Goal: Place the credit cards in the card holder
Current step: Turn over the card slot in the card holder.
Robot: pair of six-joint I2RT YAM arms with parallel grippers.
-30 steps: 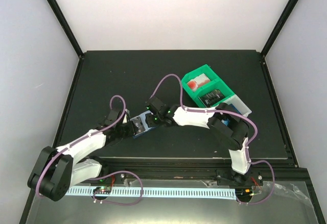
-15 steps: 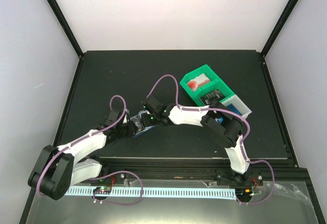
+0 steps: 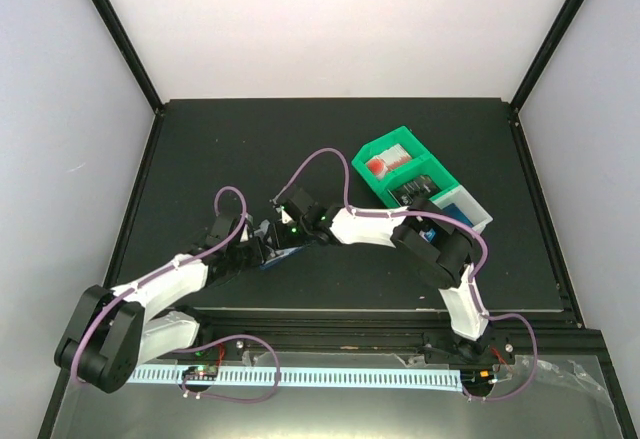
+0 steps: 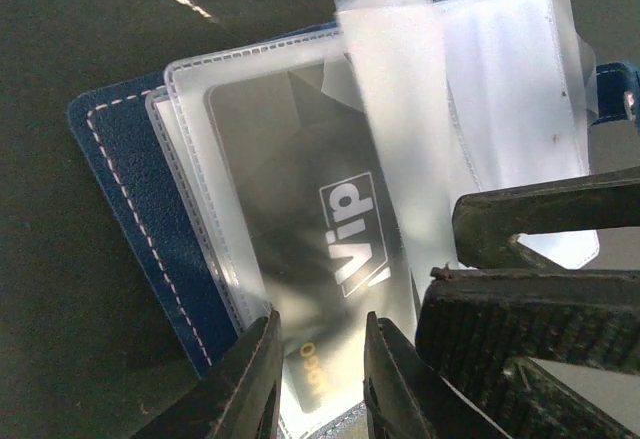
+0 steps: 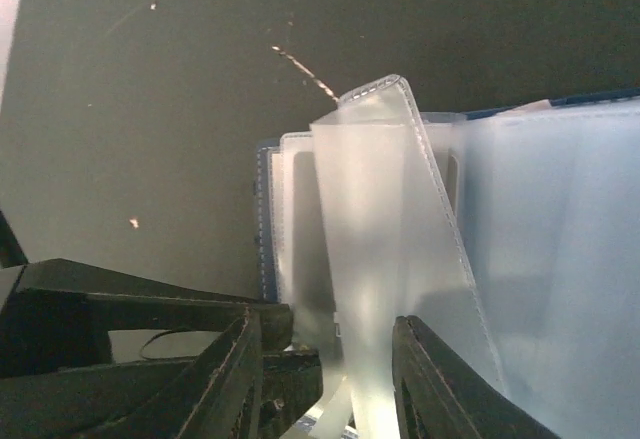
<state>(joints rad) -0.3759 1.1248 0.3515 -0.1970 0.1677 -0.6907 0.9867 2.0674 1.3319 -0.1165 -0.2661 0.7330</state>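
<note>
So, mid-loading: both arms huddled over the open card holder, one card sitting in a sleeve

Biggest first: black table (image 3: 200, 159), w/ left arm (image 3: 165, 281) and right arm (image 3: 375, 227) meeting near the front-middle, green bins (image 3: 405, 174) well off to the right. Card holder (image 4: 120, 209) lies opened on the table btw the two wrists, navy cover down, frosted pockets fanned up. A credit card (image 4: 320, 249) marked "Vip" sits inside one pocket. Right claw (image 5: 325, 389) has its fingers part-spread w/ a clear sleeve (image 5: 370, 259) standing up in the gap; left claw (image 4: 320, 384) is likewise part-spread over the holder's near edge. Can't tell if either is actually clamping. Step looks like seating that card or flipping to the next pocket. Next prob needs the left to pin the holder while the right lets the leaf down gently, then goes for another card.
</note>
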